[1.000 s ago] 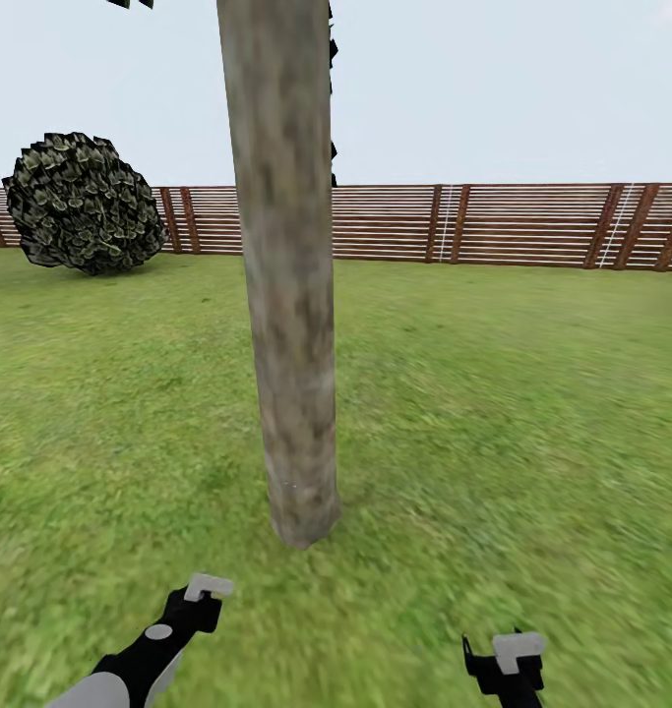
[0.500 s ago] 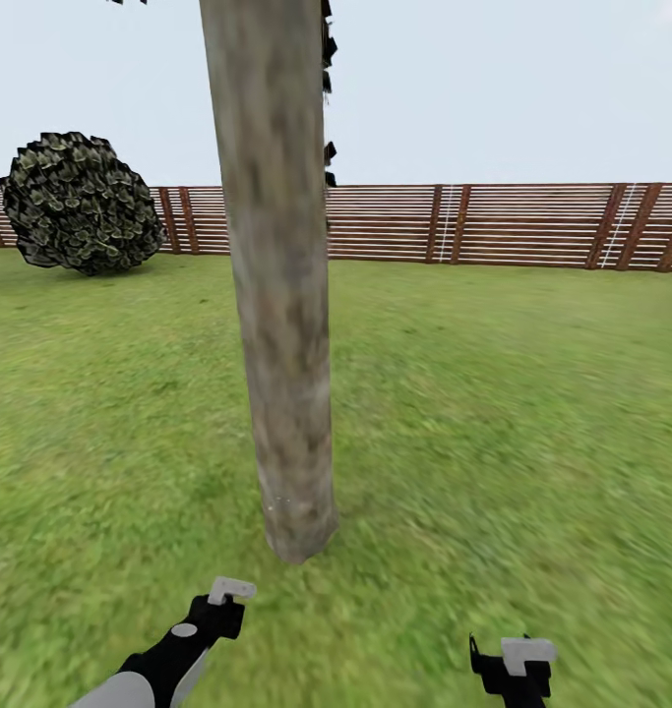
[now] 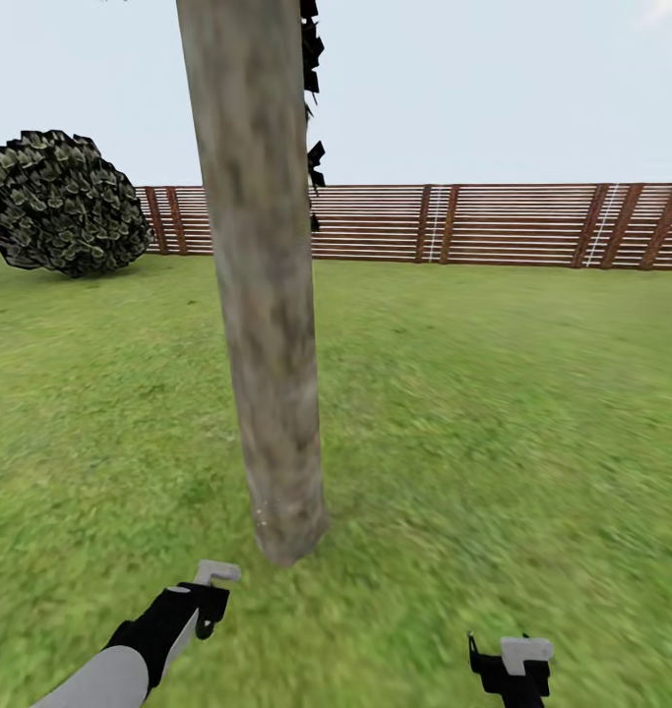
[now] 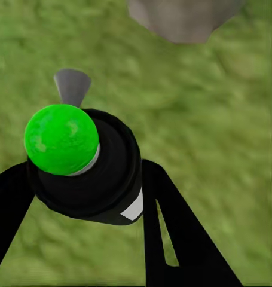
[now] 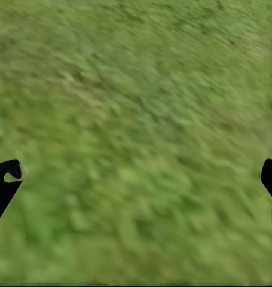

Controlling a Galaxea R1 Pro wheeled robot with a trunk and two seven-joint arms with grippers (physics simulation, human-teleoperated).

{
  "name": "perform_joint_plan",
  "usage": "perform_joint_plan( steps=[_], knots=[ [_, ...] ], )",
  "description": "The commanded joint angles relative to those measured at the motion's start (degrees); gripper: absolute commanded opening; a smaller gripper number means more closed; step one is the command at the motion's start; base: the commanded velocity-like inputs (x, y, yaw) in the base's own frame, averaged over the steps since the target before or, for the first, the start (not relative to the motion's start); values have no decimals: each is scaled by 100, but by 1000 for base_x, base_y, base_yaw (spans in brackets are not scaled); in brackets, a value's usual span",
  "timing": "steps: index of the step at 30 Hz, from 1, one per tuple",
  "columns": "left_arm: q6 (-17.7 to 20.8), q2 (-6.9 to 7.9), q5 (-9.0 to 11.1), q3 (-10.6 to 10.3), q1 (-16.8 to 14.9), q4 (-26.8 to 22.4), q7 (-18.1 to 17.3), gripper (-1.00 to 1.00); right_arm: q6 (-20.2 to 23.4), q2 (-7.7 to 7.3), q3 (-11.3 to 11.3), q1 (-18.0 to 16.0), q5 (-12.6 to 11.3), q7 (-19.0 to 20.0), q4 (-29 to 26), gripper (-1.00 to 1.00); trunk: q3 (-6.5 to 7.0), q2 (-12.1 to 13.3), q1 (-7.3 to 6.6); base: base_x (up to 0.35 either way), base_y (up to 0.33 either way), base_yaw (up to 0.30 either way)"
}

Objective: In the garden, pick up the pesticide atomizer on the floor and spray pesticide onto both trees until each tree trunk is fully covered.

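A thick pale mottled tree trunk [image 3: 267, 324] rises from the grass floor [image 3: 473, 442] just ahead, and its base [image 4: 183, 18] shows in the left wrist view. My left gripper [image 3: 210, 590] is low, a little short of the trunk's foot. It is shut on the pesticide atomizer [image 4: 61, 139], a black bottle with a bright green round cap and a grey nozzle [image 4: 72, 85] pointing toward the trunk. My right gripper [image 3: 513, 669] hangs lower to the right over bare grass, open, with its black fingertips [image 5: 4, 179] far apart.
A brown slatted fence [image 3: 493, 224] closes the lawn at the back. A round dark bush [image 3: 65, 202] stands at the far left by the fence. Dark foliage [image 3: 311, 59] peeks from behind the trunk. Open grass spreads to the right.
The view has shifted, so the trunk now sits further left and looks larger. My left arm has reached forward and up toward the trunk's base. The right gripper has barely moved.
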Motion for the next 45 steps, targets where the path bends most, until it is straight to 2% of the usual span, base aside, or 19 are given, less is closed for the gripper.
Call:
perform_joint_plan(
  steps=[1,6,9,11,14,16,21,23,25,29,30,31,32,34,36,39,40,42,45],
  knots=[
    [5,-70,-4,-4,7,-8,-7,-100,0,-2,0,0,0,0,-1,100,0,0,0,-231,0,-56],
    [49,-589,-17,-51,-77,-65,-12,-100,0,-8,0,0,2,-2,4,100,0,0,0,-195,0,-13],
    [225,-539,-7,-21,-195,-171,-21,-100,0,-16,0,0,7,-4,6,100,0,0,0,-13,0,-1],
    [505,-277,9,-4,-301,-464,-59,-100,0,-17,0,0,8,-1,6,100,0,0,0,-2,0,0],
    [788,-217,0,-12,-310,-705,-197,-100,0,-18,0,0,9,-1,6,100,0,0,0,0,0,0],
    [868,-271,-5,-33,-284,-786,-244,-100,0,-18,0,0,8,-2,6,100,0,0,0,-133,0,0],
    [895,-679,-10,-56,-290,-812,-279,-100,0,-18,0,0,9,-1,6,100,0,0,0,-315,0,0],
    [918,-726,-12,-66,-330,-817,-284,-100,0,-18,0,0,9,-1,6,100,0,0,0,-169,0,0],
    [933,-713,-13,-69,-376,-827,-286,-100,0,-18,0,0,9,-1,6,100,0,0,0,-60,0,0],
    [1446,-243,-8,-53,-719,-1022,-387,-100,0,-18,0,0,9,-3,14,100,0,0,0,-6,0,0],
    [1520,-161,-9,-50,-773,-1031,-503,-100,0,-18,0,0,9,-4,14,100,0,0,0,-2,0,0],
    [1618,-60,-15,-60,-845,-1050,-888,-100,0,-19,0,0,9,-3,15,100,0,0,0,0,0,0],
    [1643,-74,-21,-67,-863,-1055,-1048,-100,0,-18,1,0,9,-2,15,100,0,0,0,0,0,0],
    [1673,-282,-30,-79,-887,-1064,-1192,-100,0,-18,4,0,9,-1,15,100,0,0,0,0,0,0],
    [1746,-632,-51,-183,-913,-1064,-1232,-100,0,-18,5,0,9,-1,15,100,0,0,0,0,0,0],
    [1972,-685,-35,-310,-1008,-1132,-1258,-100,0,-18,5,0,9,-1,18,100,0,0,0,0,0,0],
    [2036,-640,-32,-314,-1051,-1201,-1274,-100,0,-20,7,0,9,-1,21,100,0,0,0,0,0,0],
    [2138,-297,-21,-310,-1094,-1342,-1338,-100,0,-21,8,0,9,-1,23,100,0,0,0,0,0,0],
    [2251,-52,-10,-322,-1100,-1387,-1425,-100,0,-19,8,0,9,0,24,100,0,0,0,0,0,0]
  ],
)
